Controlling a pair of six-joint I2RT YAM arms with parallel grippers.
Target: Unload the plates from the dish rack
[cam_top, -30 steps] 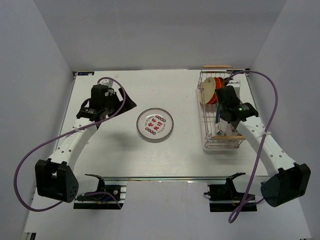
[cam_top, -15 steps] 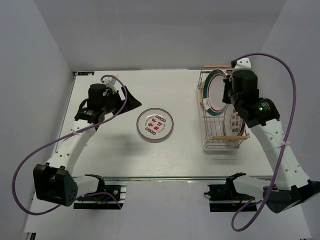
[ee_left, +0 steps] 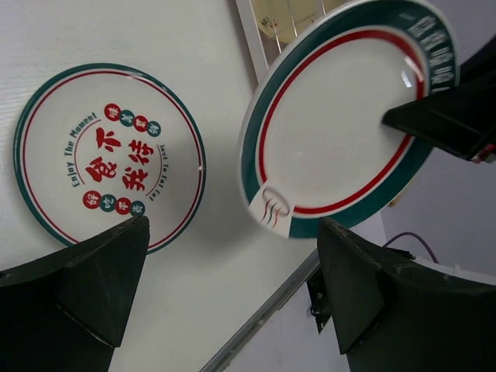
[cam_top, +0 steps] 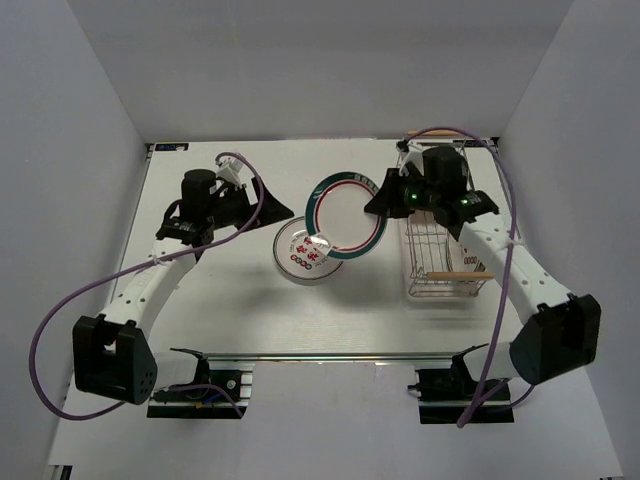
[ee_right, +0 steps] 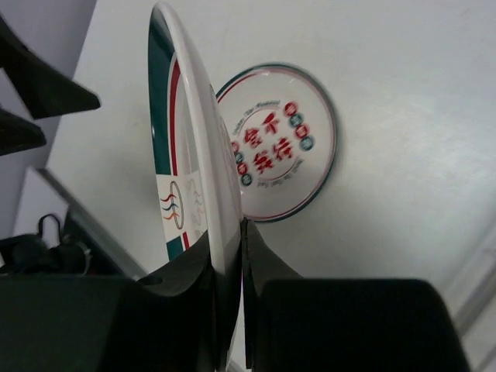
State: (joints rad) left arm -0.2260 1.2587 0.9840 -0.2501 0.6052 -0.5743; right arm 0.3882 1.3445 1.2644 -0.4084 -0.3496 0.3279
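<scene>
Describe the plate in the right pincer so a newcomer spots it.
Look at the middle of the white table, just left of the wire dish rack. The plate is pinched by its rim in the right pincer, tilted off the table. Unlike the flat plate near it, its centre is blank white inside a broad green band.

Left gripper (ee_left: pixel 232 232): I see my two dark fingers at seven and five o'clock, spread wide, nothing between them.
Marked plate (ee_left: pixel 108 159): at nine o'clock, lying flat on the table (ee_left: pixel 194 46), red characters face up.
Green-rimmed plate (ee_left: pixel 341 132): at two o'clock, tilted, off the table.
Right gripper (ee_left: pixel 399 122): I see it pinching that plate's rim at three o'clock.
Dish rack (ee_left: pixel 283 19): wires at twelve o'clock, behind the plate.
</scene>
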